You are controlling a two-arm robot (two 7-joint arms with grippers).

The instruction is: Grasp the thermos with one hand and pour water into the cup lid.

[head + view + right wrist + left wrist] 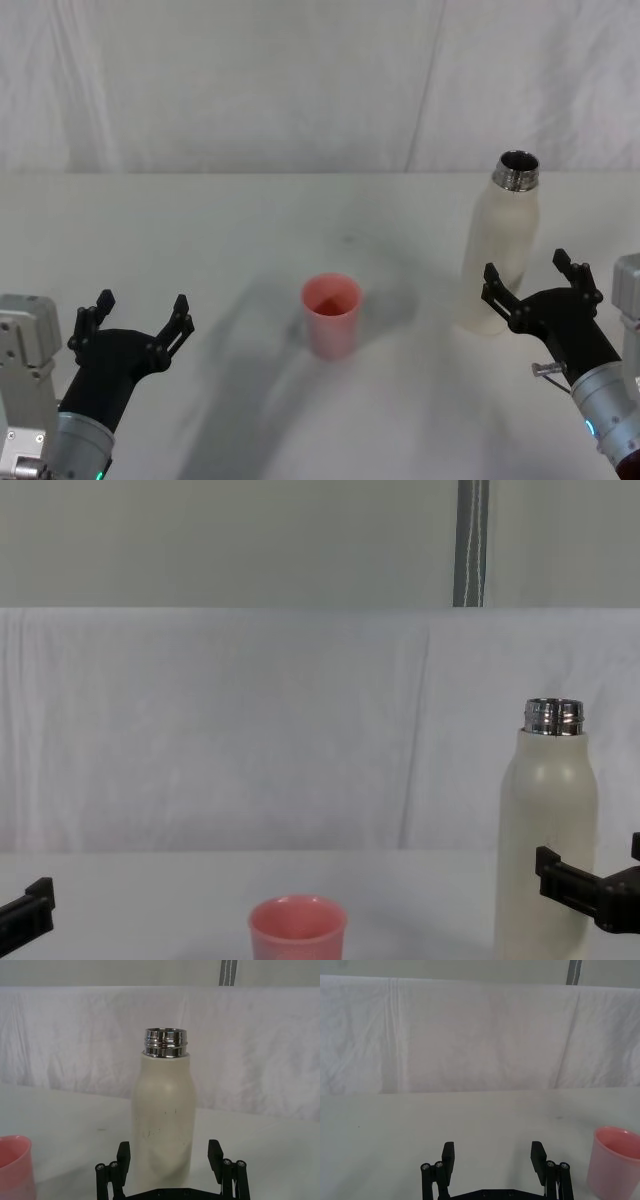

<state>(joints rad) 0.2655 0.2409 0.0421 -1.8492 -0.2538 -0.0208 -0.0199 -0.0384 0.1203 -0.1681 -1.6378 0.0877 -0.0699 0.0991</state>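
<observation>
- The thermos (pixel 497 250) stands upright on the table (pixel 200 240) at the right, cap off, steel neck open
- My right gripper (pixel 531 279) sits just near of it, fingers (pixel 123 1156) spread wide on either side of the body, not gripping
- The cup lid (pixel 331 314) stands mouth up at the table's middle
- My left gripper (pixel 139 316) hovers at the near left, fingers released, holding nothing

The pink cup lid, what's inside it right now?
The cup lid stands upright and open; its visible pink inner wall shows no objects. Whether water lies at the bottom cannot be told. The thermos stands upright, apart, to its right.
</observation>
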